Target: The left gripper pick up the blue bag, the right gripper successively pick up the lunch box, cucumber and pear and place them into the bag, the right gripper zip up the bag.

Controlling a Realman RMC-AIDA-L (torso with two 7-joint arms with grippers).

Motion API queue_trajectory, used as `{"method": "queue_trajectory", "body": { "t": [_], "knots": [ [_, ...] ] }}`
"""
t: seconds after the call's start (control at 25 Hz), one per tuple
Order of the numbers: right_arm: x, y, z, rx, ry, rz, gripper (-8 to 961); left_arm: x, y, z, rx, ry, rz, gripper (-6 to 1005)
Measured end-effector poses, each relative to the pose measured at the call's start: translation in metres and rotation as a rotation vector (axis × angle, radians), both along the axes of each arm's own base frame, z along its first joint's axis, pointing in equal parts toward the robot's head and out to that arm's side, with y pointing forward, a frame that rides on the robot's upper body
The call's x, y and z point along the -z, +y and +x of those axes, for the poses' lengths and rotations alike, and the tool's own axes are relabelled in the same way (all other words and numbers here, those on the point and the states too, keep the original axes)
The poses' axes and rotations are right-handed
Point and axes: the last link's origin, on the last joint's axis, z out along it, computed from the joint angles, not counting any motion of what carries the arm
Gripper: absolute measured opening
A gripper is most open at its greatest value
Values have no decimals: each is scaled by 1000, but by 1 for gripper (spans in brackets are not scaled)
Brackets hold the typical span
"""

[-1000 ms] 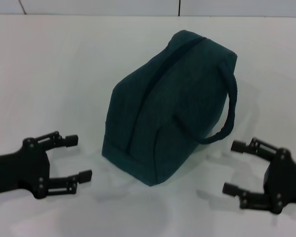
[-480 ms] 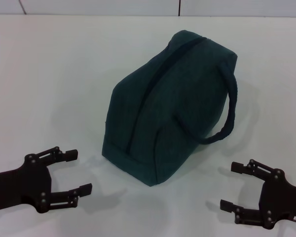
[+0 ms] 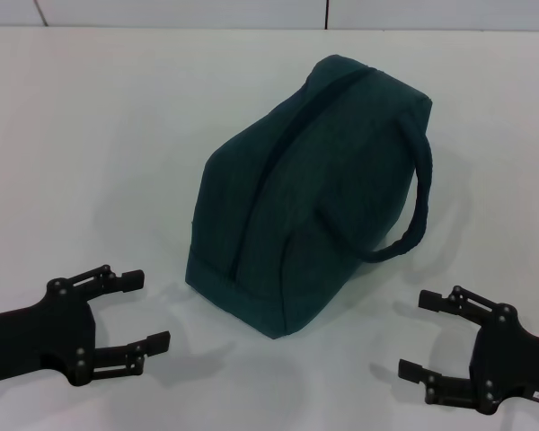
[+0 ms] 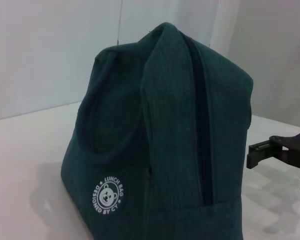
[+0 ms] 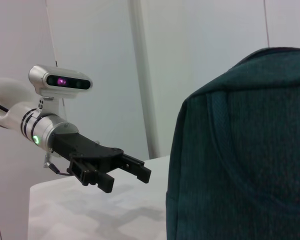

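Right gripper lowered (partly cropped), wide; left gripper wide; blue bag zipped.

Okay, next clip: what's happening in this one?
Nobody is handling anything right now. The blue bag stands zipped shut on the white table, one loop handle hanging down its side. No lunch box, cucumber or pear is in sight. The left claw sits open near the bag's front corner on the robot's left, and the right claw sits open on the other side. Neither touches the bag. It looks like the packing is already finished.
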Motion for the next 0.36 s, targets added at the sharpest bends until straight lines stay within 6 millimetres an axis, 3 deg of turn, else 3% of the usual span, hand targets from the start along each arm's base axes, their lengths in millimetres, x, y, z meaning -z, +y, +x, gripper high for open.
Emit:
{"method": "queue_trajectory", "body": {
  "t": [0.36],
  "knots": [
    [1,0,-1,-4,1,-3,874,0,0,3,16,-13,-12,875]
  ]
}}
